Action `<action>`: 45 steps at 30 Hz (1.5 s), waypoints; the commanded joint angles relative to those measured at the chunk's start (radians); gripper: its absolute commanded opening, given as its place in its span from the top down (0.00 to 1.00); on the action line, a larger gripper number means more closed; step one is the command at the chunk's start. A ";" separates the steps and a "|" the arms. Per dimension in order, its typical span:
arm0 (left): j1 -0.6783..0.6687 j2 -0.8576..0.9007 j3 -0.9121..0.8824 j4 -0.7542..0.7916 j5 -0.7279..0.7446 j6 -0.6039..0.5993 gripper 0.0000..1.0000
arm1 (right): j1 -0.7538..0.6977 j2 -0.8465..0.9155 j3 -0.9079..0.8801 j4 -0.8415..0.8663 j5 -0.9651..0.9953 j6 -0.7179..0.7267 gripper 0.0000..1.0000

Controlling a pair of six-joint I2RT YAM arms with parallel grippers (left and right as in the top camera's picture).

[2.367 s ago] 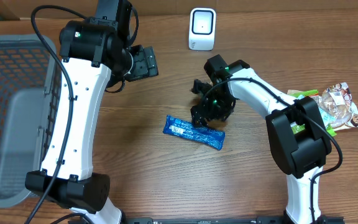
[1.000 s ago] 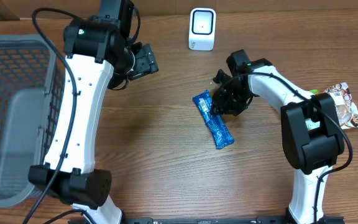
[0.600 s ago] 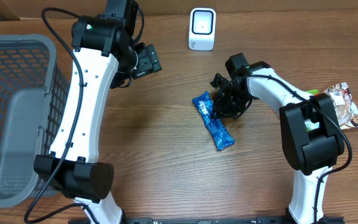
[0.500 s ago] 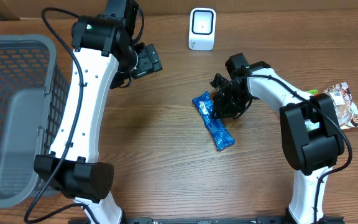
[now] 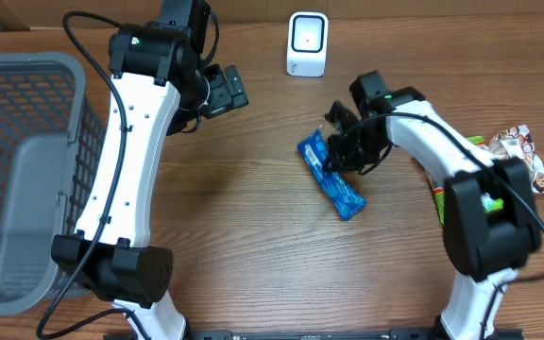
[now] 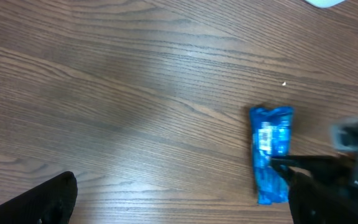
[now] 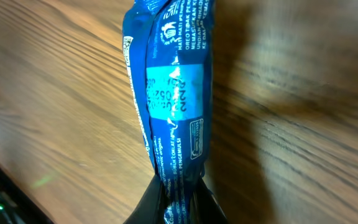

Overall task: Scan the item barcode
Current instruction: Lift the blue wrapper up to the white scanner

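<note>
Right tool (image 5: 334,159) tight on blue packet (image 5: 341,190), arm angled inward.

Grey mesh basket (image 5: 36,104) far left; snack packets (image 5: 527,153) far right; wooden table (image 5: 253,246).

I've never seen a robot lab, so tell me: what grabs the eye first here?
A bright blue packet lies mid-table, pinched near its middle by the shut jaws of the right arm. Beyond it, at the far edge, stands a small white scanner, and a big grey mesh basket fills the left side.
</note>
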 commanded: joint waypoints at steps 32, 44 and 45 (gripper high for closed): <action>-0.013 0.011 -0.003 0.002 -0.010 -0.006 0.00 | -0.031 -0.299 0.248 0.118 -0.071 -0.037 0.96; -0.013 0.011 -0.003 0.002 -0.010 -0.006 0.00 | -0.013 -0.266 0.247 0.248 0.261 -0.041 0.96; -0.013 0.011 -0.003 0.001 -0.010 -0.006 0.00 | -0.005 -0.253 0.247 0.274 0.311 -0.040 0.96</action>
